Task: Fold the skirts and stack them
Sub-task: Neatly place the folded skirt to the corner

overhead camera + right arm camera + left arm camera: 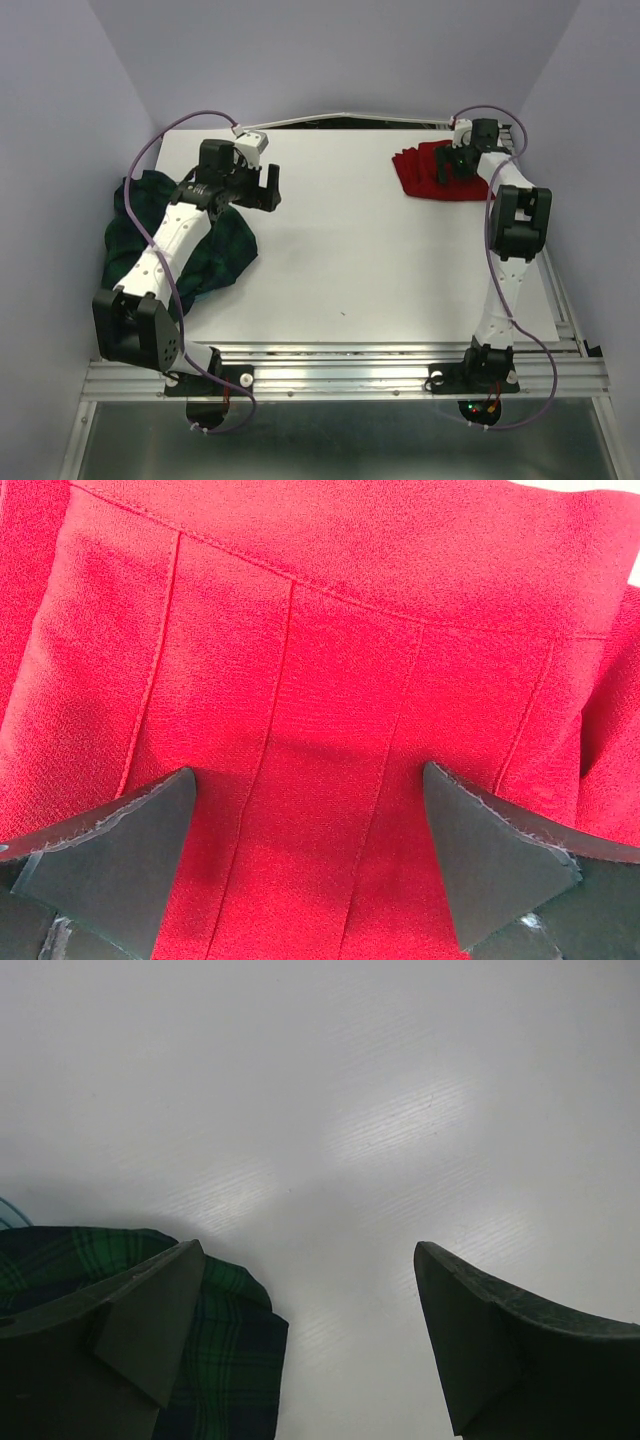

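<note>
Right gripper (308, 770) jaws wide apart, directly over red skirt (320, 640), far right of table (370, 260). Left gripper (305, 1248) spread wide over table surface; plaid skirt (215, 255) just beside its left finger.

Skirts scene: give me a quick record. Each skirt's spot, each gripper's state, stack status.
red skirt: far right corner of the table, pleats showing
plaid skirt: left edge of the table, bunched, partly under the left arm
left gripper: open, over bare table, plaid edge beside one finger
right gripper: open, over the red skirt, holding nothing; contact cannot be told
stack: not yet made, skirts lie apart on opposite sides
</note>
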You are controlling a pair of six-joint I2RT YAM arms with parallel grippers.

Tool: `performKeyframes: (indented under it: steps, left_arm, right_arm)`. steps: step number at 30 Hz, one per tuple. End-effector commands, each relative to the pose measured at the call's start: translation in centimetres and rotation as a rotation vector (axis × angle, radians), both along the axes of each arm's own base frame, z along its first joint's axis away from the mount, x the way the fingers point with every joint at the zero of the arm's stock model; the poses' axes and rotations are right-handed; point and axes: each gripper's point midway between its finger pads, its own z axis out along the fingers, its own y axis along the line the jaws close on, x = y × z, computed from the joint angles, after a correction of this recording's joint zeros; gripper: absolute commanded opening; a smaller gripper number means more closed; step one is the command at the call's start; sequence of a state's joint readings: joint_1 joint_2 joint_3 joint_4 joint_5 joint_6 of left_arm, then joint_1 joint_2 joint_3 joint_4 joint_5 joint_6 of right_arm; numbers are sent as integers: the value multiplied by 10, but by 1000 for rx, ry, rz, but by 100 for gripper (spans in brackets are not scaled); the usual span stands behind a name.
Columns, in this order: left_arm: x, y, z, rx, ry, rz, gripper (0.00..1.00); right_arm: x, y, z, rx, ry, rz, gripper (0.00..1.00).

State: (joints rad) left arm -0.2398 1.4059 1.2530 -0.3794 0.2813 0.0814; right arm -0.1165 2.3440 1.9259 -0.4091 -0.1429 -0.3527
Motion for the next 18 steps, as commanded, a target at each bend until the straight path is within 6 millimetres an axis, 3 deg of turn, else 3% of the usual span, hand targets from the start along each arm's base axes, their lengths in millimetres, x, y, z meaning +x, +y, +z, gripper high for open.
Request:
performKeyframes:
  steps: [1,4,5,7,8,11,12,14,15,18]
  left_arm:
    - [12,-1,36,-18,-93,-5,99]
    - [20,8,52,-1,-157,49,99]
    - [23,13,63,9,-191,67,99]
    - [27,17,76,15,-232,81,99]
    - [29,18,87,17,-259,82,99]
    - [34,24,106,11,-307,108,99]
    - [35,24,109,3,-314,118,99]
    - [35,27,121,-6,-330,142,99]
    - [34,28,125,-7,-346,141,99]
    - [28,38,128,5,-356,175,99]
  right_arm:
    - [-24,-7,-32,-36,131,-3,100]
    - [-17,0,19,11,49,-19,100]
    - [-12,0,54,20,-10,-31,100]
    - [-11,4,90,33,-72,-22,100]
    - [-14,6,126,40,-134,-20,100]
    - [-25,17,175,84,-214,-5,100]
    - [-37,27,201,128,-252,18,100]
    - [-52,33,218,170,-274,1,100]
    - [-64,37,243,181,-318,2,100]
    - [-97,54,245,210,-275,91,100]
